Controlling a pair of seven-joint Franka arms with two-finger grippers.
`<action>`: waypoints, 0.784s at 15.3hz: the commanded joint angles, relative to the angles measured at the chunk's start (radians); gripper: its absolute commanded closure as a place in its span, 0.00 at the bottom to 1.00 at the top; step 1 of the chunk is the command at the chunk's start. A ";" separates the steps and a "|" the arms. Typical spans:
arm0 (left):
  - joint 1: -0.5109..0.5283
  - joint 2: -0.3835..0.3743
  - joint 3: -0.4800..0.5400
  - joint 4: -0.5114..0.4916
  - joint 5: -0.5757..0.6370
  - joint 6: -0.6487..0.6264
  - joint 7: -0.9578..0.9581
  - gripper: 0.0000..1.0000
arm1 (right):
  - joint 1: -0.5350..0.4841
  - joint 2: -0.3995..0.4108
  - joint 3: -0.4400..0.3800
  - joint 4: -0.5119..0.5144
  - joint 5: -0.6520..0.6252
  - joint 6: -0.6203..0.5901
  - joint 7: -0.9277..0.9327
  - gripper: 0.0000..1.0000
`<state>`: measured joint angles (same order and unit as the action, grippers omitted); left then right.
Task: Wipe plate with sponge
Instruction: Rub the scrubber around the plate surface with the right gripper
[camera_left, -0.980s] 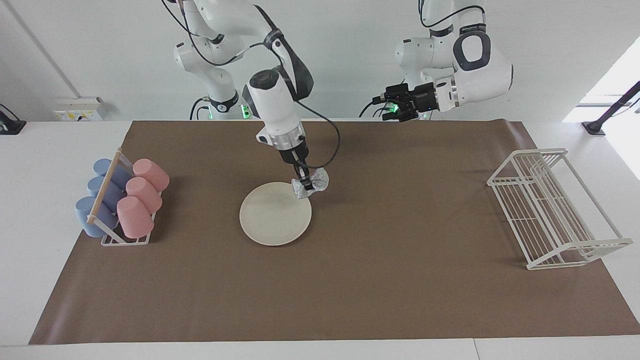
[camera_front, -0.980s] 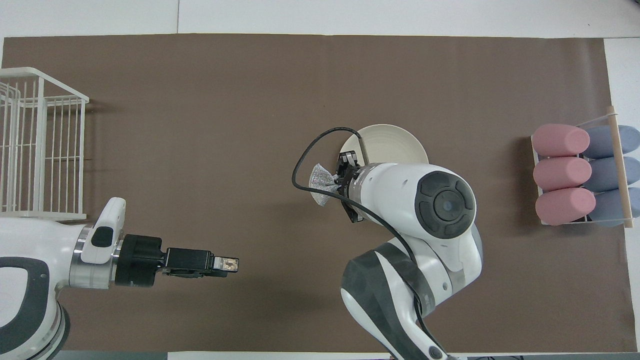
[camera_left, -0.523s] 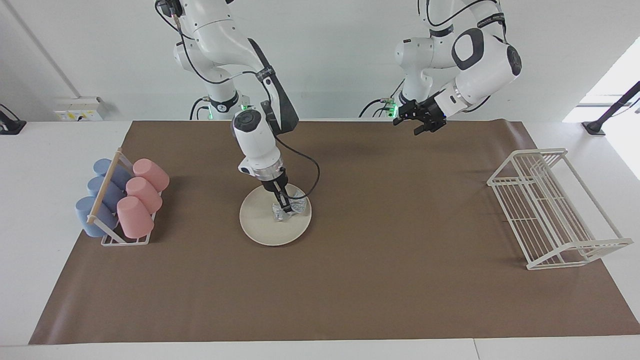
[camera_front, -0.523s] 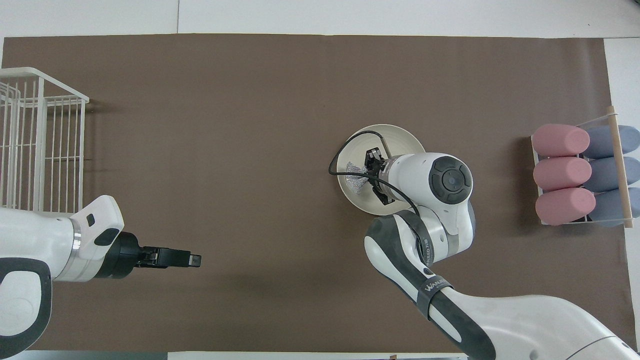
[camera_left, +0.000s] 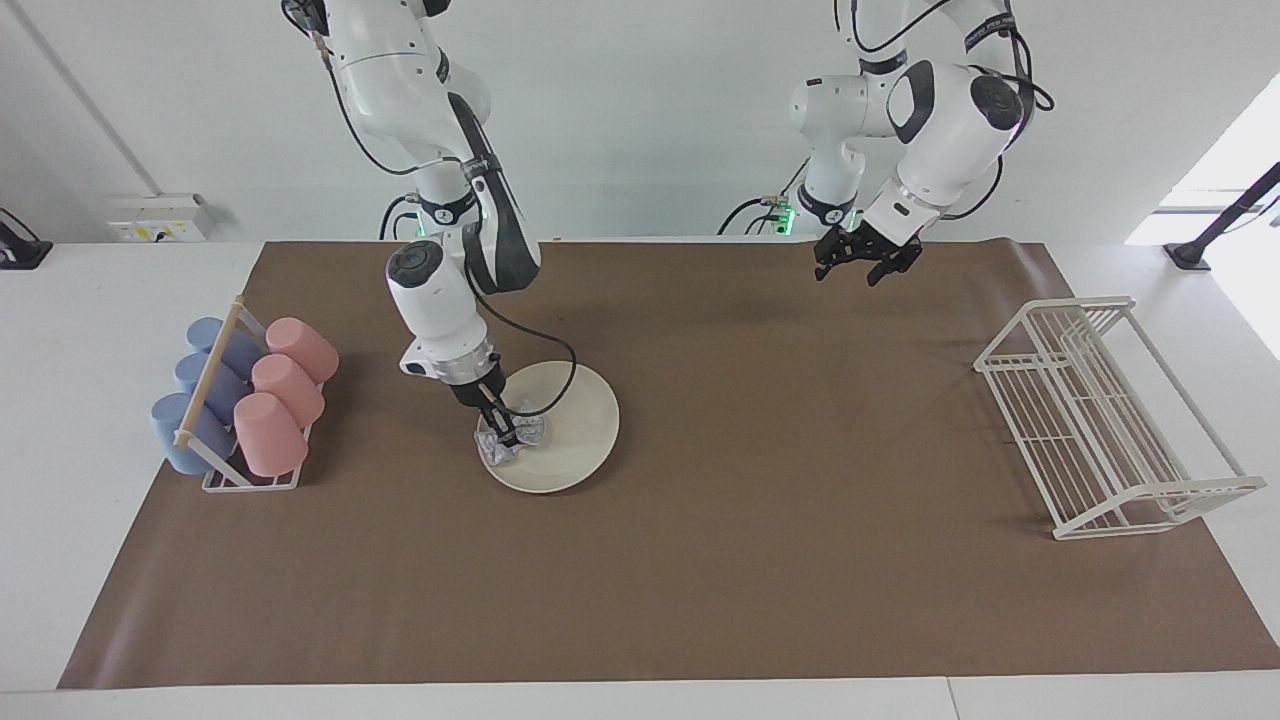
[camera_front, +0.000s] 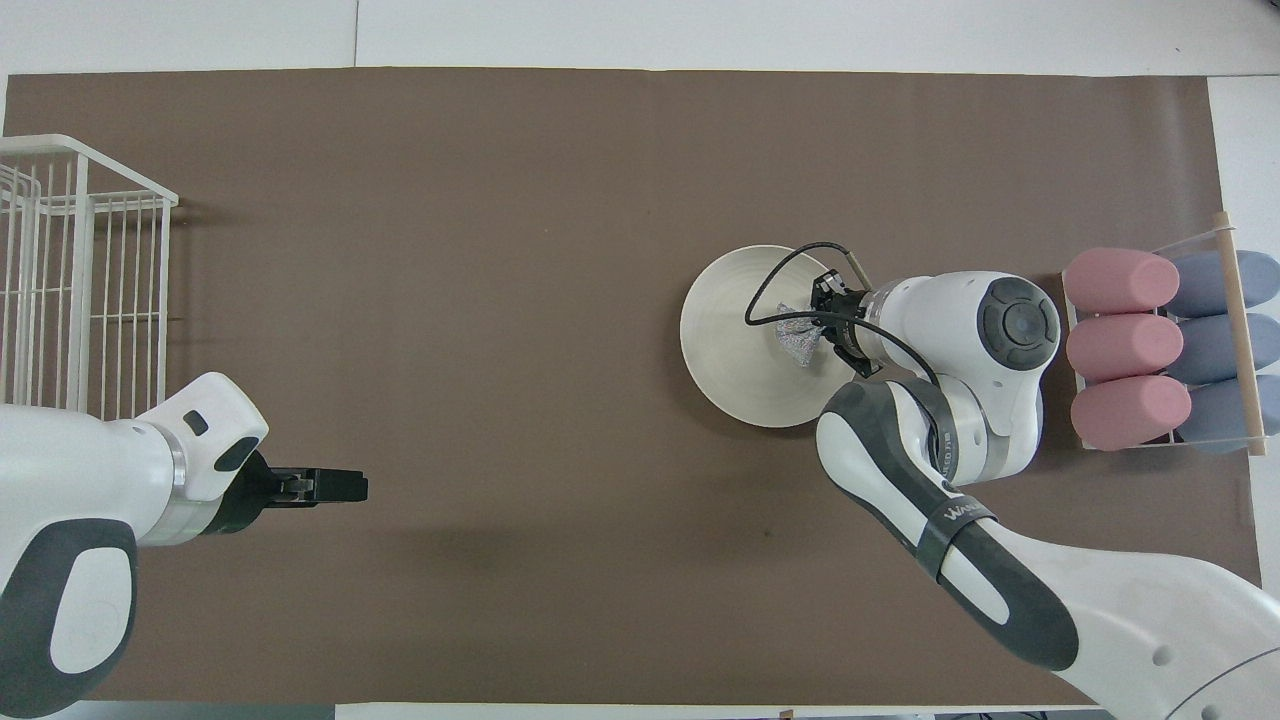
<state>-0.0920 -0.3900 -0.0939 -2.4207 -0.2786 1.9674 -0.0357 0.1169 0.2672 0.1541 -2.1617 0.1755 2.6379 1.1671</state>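
Cream plate (camera_left: 560, 430): I see it lying flat on the brown mat (camera_left: 700, 560) that covers the worktop, about midway along, between the cup rack and the empty wire rack.
Sponge (camera_left: 512, 440): silvery mesh wad, now pressed on the plate's surface at the rim toward the right arm's end of the worktop. A second ago I had it hanging above the plate's rim toward the left arm's end; half a second ago it was down on the middle of the plate.
Right pincer (camera_left: 505, 432): shut tight on the sponge, tilted, its tips down at the plate. It has dragged the wad across the plate from one rim to the other.
Left pincer (camera_left: 857, 268): fingers spread wide, nothing in them. It hangs over the mat's edge at the robots' end and has pulled back and turned downward over the last second; that arm only waits.
Cups (camera_left: 270, 395): pink and blue ones lie stacked in their rack toward the right arm's end, untouched.
Wire rack (camera_left: 1100, 420): stands empty toward the left arm's end.
My reading: one full stroke across the plate looks done. I judge wiping is under way, and a return stroke would cover the rest. The plate seems to have crept slightly with the drag, so I would watch for sliding.
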 joint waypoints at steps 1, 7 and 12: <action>0.032 0.016 -0.001 0.012 0.024 0.008 -0.013 0.00 | 0.050 0.014 0.010 -0.043 0.018 0.016 0.032 1.00; 0.063 0.016 -0.001 0.012 0.024 0.010 -0.075 0.00 | 0.202 0.043 0.010 -0.043 0.019 0.120 0.310 1.00; 0.063 0.016 -0.001 0.014 0.024 0.011 -0.075 0.00 | 0.124 0.046 0.009 -0.043 0.018 0.114 0.125 1.00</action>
<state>-0.0353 -0.3831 -0.0899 -2.4201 -0.2774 1.9705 -0.0911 0.3078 0.2745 0.1599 -2.1841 0.1761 2.7386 1.4199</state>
